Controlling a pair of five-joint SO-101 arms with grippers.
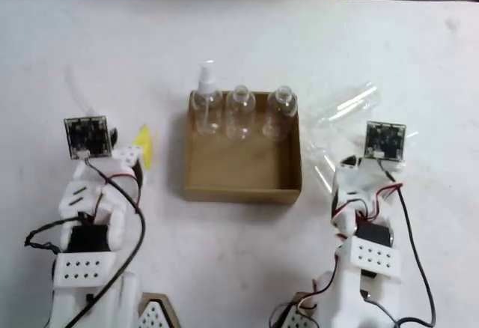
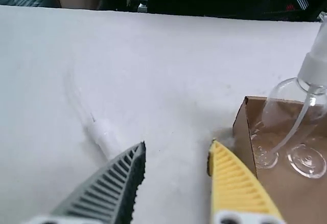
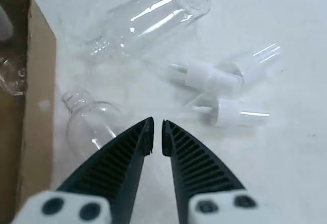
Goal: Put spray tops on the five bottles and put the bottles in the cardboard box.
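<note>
Since the bottles [image 1: 241, 111] are thin clear plastic, they look light, slick and keen to roll, so gripping around the body just below the neck seems safest. Far left, a loose spray top [image 2: 104, 134] lies on the bench [image 1: 247, 36] just ahead of the left end effector [image 2: 176, 155], which is released and holds nothing. The cardboard box [image 1: 243, 182] has 3 upright, 1 capped. To its right, 2 loose bottles [image 3: 148, 19] lie sideways near the right end effector [image 3: 156, 134], nearly clenched on nothing. Right wrist view shows 3 more spray tops [image 3: 214, 78] that the high view barely hints at. Left wrist view picks out the capped one's dip tube [image 2: 299, 124].
</note>
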